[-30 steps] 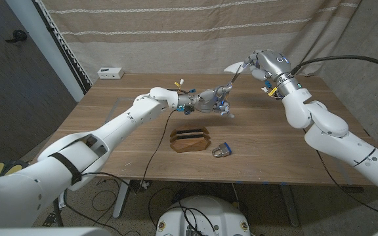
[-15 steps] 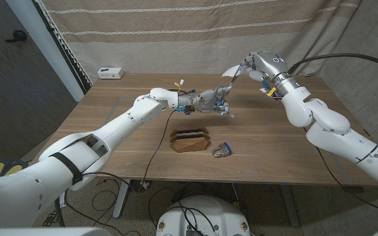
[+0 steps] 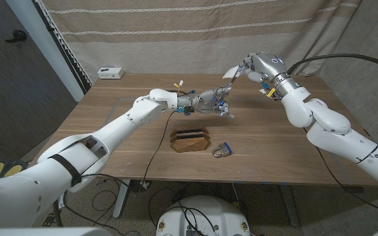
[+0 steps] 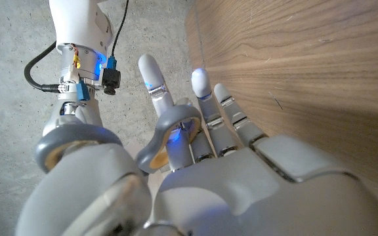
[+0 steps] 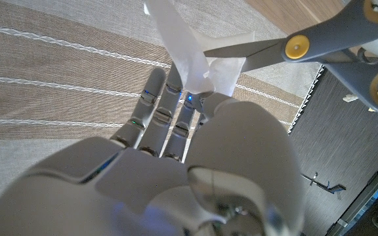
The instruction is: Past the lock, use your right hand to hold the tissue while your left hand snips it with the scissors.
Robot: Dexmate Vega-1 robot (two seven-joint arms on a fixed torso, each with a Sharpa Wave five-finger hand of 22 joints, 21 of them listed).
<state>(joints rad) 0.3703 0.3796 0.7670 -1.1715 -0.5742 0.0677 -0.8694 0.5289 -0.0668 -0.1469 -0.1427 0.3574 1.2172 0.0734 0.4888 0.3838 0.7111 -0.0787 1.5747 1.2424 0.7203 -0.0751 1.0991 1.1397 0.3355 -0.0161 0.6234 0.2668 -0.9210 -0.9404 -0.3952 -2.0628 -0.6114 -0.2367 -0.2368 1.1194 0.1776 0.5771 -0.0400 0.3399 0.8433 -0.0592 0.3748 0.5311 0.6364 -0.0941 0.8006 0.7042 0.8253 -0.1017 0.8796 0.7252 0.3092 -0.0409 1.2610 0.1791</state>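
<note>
Above the table, scissors at tissue

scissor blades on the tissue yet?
Touching. The right wrist view shows the scissors' blade tips meeting the tissue pinched by the right hand.

Open desk on both flanks, with the crowding at mid-desk and above the far edge.

The wooden holder and the lock sit just beside each other near the middle of the desk, with bare wood to either side of them and toward the near edge. Beyond them the left hand reaches across high over the desk with the scissors, whose blades meet the tissue hanging from the right hand above the far edge. A thin cable trails across the wood left of the holder. A small white box stands at the far left corner, well apart. The curtain hangs close behind the desk.
</note>
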